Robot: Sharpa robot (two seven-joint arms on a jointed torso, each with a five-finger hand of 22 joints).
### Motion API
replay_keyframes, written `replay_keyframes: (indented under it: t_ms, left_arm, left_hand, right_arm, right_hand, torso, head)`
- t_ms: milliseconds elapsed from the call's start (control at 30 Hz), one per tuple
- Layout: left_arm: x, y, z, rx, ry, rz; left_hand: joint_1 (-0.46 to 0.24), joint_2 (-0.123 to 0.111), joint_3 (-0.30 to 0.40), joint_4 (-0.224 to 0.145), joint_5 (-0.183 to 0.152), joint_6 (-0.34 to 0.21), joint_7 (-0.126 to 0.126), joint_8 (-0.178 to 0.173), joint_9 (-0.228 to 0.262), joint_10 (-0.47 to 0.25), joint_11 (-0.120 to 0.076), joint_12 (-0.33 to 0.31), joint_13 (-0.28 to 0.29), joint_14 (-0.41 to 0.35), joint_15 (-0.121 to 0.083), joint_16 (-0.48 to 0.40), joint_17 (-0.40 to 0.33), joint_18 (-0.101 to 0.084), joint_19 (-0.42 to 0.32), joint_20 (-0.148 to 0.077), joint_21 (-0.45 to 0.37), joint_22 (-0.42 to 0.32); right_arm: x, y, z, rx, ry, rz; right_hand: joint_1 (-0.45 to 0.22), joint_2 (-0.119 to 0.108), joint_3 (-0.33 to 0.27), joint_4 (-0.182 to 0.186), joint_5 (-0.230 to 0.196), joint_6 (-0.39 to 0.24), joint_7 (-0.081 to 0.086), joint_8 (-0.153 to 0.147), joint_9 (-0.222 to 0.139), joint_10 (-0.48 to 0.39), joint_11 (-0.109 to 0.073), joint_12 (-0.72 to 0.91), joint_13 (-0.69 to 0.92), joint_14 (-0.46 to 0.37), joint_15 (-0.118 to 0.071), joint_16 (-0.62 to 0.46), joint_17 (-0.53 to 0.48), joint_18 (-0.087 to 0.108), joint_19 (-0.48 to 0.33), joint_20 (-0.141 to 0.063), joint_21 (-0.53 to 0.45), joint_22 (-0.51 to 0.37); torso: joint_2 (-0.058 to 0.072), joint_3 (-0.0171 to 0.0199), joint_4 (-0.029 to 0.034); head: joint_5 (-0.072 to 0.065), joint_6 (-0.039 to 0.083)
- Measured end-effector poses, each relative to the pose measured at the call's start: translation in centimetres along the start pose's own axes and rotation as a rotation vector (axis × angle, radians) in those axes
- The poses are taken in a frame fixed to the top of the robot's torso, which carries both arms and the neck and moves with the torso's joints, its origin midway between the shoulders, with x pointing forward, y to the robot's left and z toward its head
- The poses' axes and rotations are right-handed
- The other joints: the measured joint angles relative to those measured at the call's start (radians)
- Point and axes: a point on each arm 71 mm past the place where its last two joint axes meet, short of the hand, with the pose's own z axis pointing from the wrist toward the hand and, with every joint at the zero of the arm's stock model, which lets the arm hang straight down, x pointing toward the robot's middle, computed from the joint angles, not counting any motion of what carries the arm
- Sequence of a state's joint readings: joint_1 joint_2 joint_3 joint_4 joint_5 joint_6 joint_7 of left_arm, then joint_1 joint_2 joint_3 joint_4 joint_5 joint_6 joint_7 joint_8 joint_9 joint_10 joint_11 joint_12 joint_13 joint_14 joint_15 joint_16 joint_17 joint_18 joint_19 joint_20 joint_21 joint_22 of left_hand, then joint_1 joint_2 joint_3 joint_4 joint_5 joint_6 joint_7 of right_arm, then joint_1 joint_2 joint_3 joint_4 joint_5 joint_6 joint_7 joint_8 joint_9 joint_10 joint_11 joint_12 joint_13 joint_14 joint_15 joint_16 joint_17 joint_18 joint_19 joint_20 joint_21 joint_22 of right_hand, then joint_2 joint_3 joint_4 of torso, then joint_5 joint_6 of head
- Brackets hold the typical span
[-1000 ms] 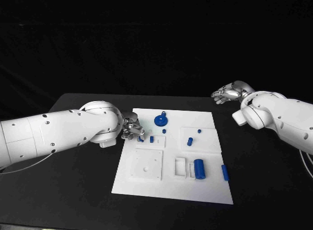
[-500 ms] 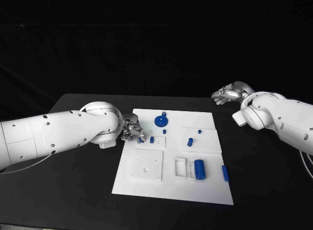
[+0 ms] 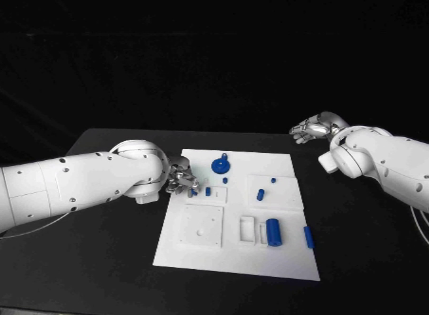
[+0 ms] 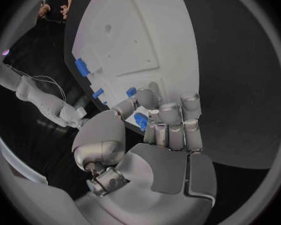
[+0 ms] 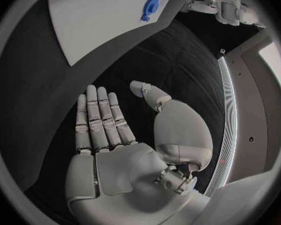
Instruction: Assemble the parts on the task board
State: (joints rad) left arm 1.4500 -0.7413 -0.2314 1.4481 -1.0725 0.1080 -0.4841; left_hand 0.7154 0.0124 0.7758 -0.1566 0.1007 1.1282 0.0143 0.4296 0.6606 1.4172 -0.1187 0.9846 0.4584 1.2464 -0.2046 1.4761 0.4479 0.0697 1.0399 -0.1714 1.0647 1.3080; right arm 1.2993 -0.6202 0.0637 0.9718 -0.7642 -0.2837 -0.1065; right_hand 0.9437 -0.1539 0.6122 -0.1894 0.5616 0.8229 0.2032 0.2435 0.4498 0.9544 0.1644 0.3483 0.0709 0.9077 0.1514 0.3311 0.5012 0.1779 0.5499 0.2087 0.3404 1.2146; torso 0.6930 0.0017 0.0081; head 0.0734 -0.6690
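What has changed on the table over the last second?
Hardly anything. The left hand stays at the board's left edge, fingers closed round a small blue part. The right hand stays open beyond the board's far right corner. The other parts lie unmoved.

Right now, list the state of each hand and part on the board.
left hand: pinching a small blue part at the task board's edge
right hand: open, empty, off the board
blue cylinder: lying on the board
round blue part: resting on the board
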Motion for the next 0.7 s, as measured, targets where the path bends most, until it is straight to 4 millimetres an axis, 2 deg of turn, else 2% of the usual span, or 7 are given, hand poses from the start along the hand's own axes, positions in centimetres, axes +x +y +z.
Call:
replay_keyframes:
  t_ms: [100, 167, 233, 300, 433, 567, 700]
  left_arm:
    - [0.02, 0.08, 0.07, -0.003, -0.001, -0.001]
    - [0.10, 0.13, 0.13, -0.005, 0.001, -0.001]
    - [0.22, 0.21, 0.18, -0.008, 0.003, 0.000]
    - [0.48, 0.28, 0.26, -0.011, 0.008, 0.000]
    - [0.74, 0.31, 0.33, -0.013, 0.015, 0.002]
    - [0.72, 0.32, 0.33, -0.015, 0.016, 0.002]
    - [0.70, 0.33, 0.33, -0.015, 0.016, 0.003]
  left_hand:
    - [-0.012, -0.014, -0.003, 0.022, -0.033, 0.010, -0.007, 0.000, -0.006, 0.000, 0.001, 0.000, 0.000, 0.007, -0.007, 0.000, 0.000, 0.000, 0.000, 0.000, 0.000, 0.000]
    - [-0.017, -0.036, -0.009, 0.035, -0.046, 0.018, -0.014, 0.006, -0.005, -0.001, 0.001, 0.000, -0.002, 0.009, -0.009, 0.000, 0.000, 0.000, 0.000, 0.000, 0.000, 0.000]
    - [-0.027, -0.062, -0.017, 0.044, -0.048, 0.067, -0.036, -0.004, -0.010, -0.006, 0.006, 0.000, -0.002, 0.009, -0.009, 0.000, 0.000, 0.000, 0.000, 0.000, 0.000, 0.000]
    - [-0.036, -0.086, -0.025, 0.055, -0.047, 0.088, -0.027, -0.004, -0.007, -0.008, 0.008, 0.000, -0.002, 0.009, -0.009, 0.000, 0.000, 0.000, 0.000, 0.000, 0.000, 0.000]
    - [-0.043, -0.128, -0.025, 0.083, -0.048, 0.087, -0.019, -0.001, -0.004, -0.010, 0.009, 0.000, -0.004, 0.009, -0.009, 0.000, 0.000, 0.000, 0.000, 0.000, 0.000, 0.000]
    - [-0.043, -0.151, -0.021, 0.097, -0.047, 0.087, -0.019, -0.001, -0.003, -0.010, 0.009, 0.000, -0.004, 0.009, -0.009, -0.001, 0.000, 0.000, 0.000, 0.000, 0.000, 0.000]
    - [-0.038, -0.161, -0.020, 0.105, -0.048, 0.084, -0.022, 0.000, -0.002, -0.010, 0.009, 0.000, -0.005, 0.009, -0.009, -0.004, 0.000, 0.000, 0.000, 0.000, 0.000, 0.000]
  right_arm:
    - [0.02, -0.01, -0.01, 0.000, 0.001, 0.000]
    - [0.01, -0.02, -0.01, 0.000, 0.001, 0.000]
    - [0.00, -0.03, -0.01, 0.001, 0.000, 0.000]
    - [0.00, -0.04, -0.01, 0.001, 0.001, 0.000]
    - [0.01, -0.06, -0.01, 0.001, 0.001, 0.000]
    - [0.01, -0.07, -0.01, 0.001, 0.001, 0.000]
    - [0.01, -0.07, -0.01, 0.001, 0.001, 0.000]
  right_hand:
    - [0.000, 0.000, 0.000, 0.000, 0.000, 0.000, 0.000, 0.000, 0.000, 0.000, 0.000, 0.000, 0.000, 0.000, 0.000, 0.000, 0.000, 0.000, 0.000, 0.000, 0.000, 0.000]
    - [0.000, 0.000, 0.000, 0.000, 0.000, 0.000, 0.000, 0.000, 0.000, 0.000, 0.000, 0.000, 0.000, 0.000, 0.000, 0.000, 0.000, 0.000, 0.000, 0.000, 0.000, 0.001]
    - [0.000, 0.000, 0.000, 0.000, 0.000, 0.000, 0.000, 0.000, 0.000, 0.000, 0.000, 0.000, 0.000, 0.000, 0.000, 0.000, 0.000, 0.000, 0.000, 0.000, 0.000, 0.001]
    - [0.000, 0.000, 0.000, 0.000, 0.000, 0.000, 0.000, 0.000, 0.000, 0.000, 0.000, 0.000, 0.000, 0.000, 0.000, 0.000, 0.000, 0.000, 0.000, 0.000, 0.000, 0.001]
    - [0.000, 0.000, 0.000, 0.000, 0.000, 0.000, 0.000, 0.000, -0.001, 0.000, 0.000, 0.000, 0.000, 0.000, 0.000, 0.000, 0.000, 0.000, 0.000, 0.000, 0.000, 0.001]
    - [0.000, 0.000, -0.003, -0.003, 0.000, 0.000, 0.000, 0.000, -0.001, 0.000, 0.000, 0.000, 0.000, 0.000, 0.000, 0.000, 0.000, 0.000, 0.000, 0.000, 0.000, 0.001]
    - [0.000, 0.000, -0.003, -0.003, 0.000, 0.000, 0.000, 0.000, -0.001, 0.000, 0.000, 0.000, 0.000, 0.000, 0.000, 0.000, 0.000, 0.000, 0.000, 0.000, 0.000, 0.001]
  torso:
    - [0.000, 0.0000, 0.0000]
    - [0.000, -0.0003, 0.0000]
    - [0.000, -0.0006, 0.0000]
    - [0.000, -0.0006, 0.0000]
    - [0.000, -0.0005, 0.0000]
    - [0.000, -0.0001, 0.0000]
    - [0.000, 0.0000, 0.0002]
  head:
    - [-0.001, 0.000]
    - [-0.001, 0.000]
    - [-0.001, 0.001]
    - [-0.001, 0.001]
    - [-0.001, 0.000]
    - [-0.002, 0.000]
    - [-0.002, 0.000]
